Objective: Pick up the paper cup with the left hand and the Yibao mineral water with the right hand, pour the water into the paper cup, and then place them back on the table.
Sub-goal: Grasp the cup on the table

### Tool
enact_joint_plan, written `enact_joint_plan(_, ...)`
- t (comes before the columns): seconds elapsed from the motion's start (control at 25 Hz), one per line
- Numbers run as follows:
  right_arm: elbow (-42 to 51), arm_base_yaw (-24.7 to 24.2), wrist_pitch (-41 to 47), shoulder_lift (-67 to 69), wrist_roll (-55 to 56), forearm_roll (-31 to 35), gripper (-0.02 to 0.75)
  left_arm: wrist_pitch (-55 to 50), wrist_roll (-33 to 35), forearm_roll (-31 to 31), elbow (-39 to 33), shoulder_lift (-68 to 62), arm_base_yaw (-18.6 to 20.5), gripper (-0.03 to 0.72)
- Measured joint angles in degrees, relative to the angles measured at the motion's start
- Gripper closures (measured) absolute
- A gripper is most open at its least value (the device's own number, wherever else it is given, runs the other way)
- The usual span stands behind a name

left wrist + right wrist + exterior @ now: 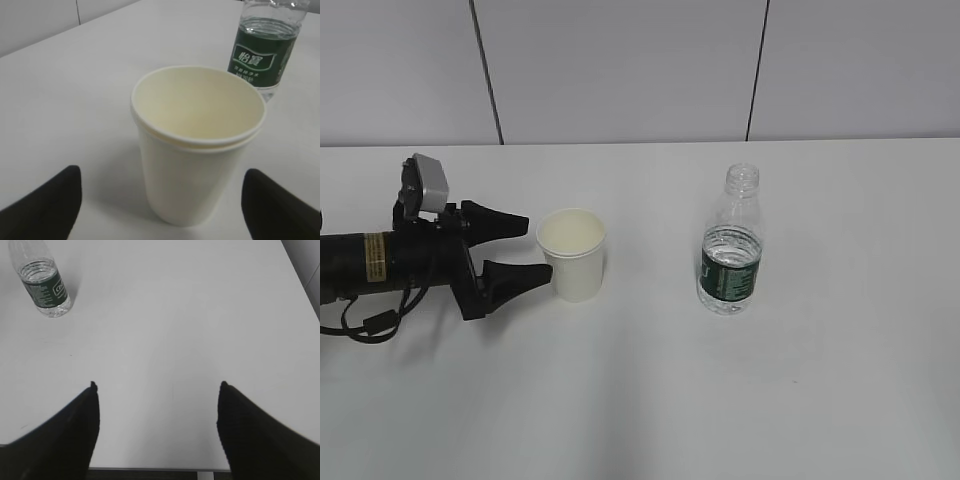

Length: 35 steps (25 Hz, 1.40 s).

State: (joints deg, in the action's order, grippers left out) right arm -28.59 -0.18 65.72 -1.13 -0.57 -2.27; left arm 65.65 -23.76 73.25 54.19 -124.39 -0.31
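While left hand [525, 250] is gaping beside paper cup [572, 254], I'm centring, not squeezing yet; right hand [157, 390] spread, Yibao mineral water [44, 284] at 10 o'clock.

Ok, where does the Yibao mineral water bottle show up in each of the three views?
Exterior view: the Yibao mineral water stands upright right of centre, apart from the paper cup.
Left wrist view: top right, behind the cup, neck cropped.
Right wrist view: top left corner, far from the right hand.
Shared landmark: its dark green label band.
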Motion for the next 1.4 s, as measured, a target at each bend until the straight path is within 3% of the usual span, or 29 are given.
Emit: enact_joint_plan(1.4, 0.0, 0.0, 0.0, 0.0, 0.0, 0.0, 0.17, -0.02, -0.66, -1.66, 7.03, -7.97, -7.66, 0.095)
